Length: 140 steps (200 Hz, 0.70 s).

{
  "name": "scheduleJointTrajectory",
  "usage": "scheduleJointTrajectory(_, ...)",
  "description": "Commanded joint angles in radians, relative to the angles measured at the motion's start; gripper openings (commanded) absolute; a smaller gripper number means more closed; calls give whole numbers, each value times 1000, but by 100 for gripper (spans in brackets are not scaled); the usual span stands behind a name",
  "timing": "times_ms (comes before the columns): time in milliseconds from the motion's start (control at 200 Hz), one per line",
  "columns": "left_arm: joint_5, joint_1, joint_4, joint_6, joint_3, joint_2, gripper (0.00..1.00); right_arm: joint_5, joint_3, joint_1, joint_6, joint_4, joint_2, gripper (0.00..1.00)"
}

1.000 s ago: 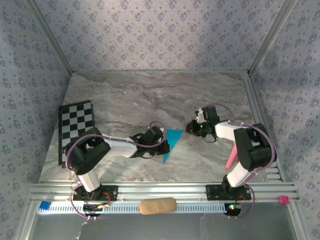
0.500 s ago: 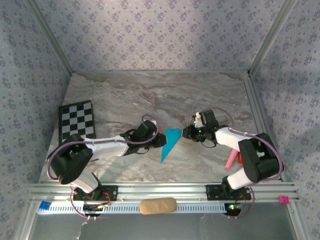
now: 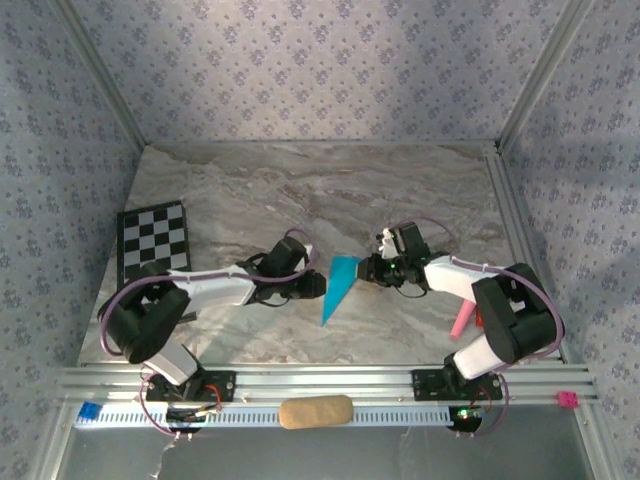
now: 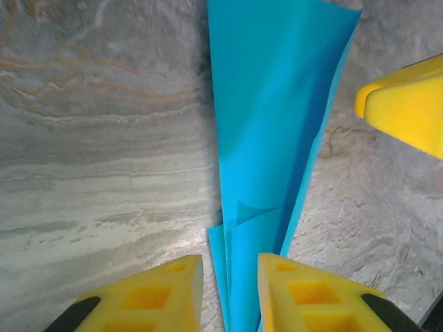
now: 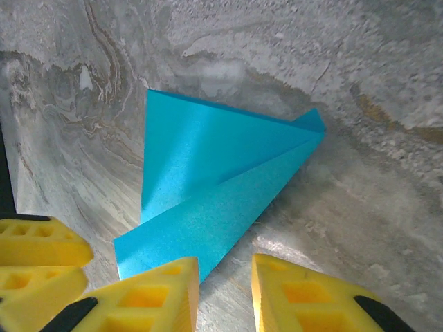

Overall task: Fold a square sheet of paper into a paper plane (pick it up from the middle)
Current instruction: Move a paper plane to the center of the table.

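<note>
The square sheet of paper is now a narrow, creased turquoise paper plane (image 3: pixel 340 286) lying flat on the marble table, its point toward the near edge. My left gripper (image 3: pixel 320 283) sits at its left side and my right gripper (image 3: pixel 366 270) at its right, wide end. In the left wrist view the plane (image 4: pixel 277 124) runs down into the gap of the open left gripper (image 4: pixel 230 277), partly under the right-hand finger (image 4: pixel 311 297). In the right wrist view the plane (image 5: pixel 208 180) lies just ahead of the open right gripper (image 5: pixel 225 283), one edge at the left finger (image 5: pixel 149 297).
A black-and-white checkered board (image 3: pixel 153 250) lies at the table's left side. A pink stick (image 3: pixel 461 320) rests by the right arm. A tan oblong block (image 3: pixel 315 411) sits on the metal rail (image 3: pixel 400 380) at the near edge.
Both grippers have opened. The right gripper has moved left up to the plane's wide end. The left arm has moved slightly left, its gripper now at the plane's left edge.
</note>
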Motion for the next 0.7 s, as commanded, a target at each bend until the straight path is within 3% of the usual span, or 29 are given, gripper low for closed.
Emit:
scheduleJointTrajectory(0,72,8,0,18,24,43,28,-20,11,14,9,11,24,27)
scheduleJointTrajectory(695,136,8,85,-27,25,118,27,-57,10,43,8,76,102,28)
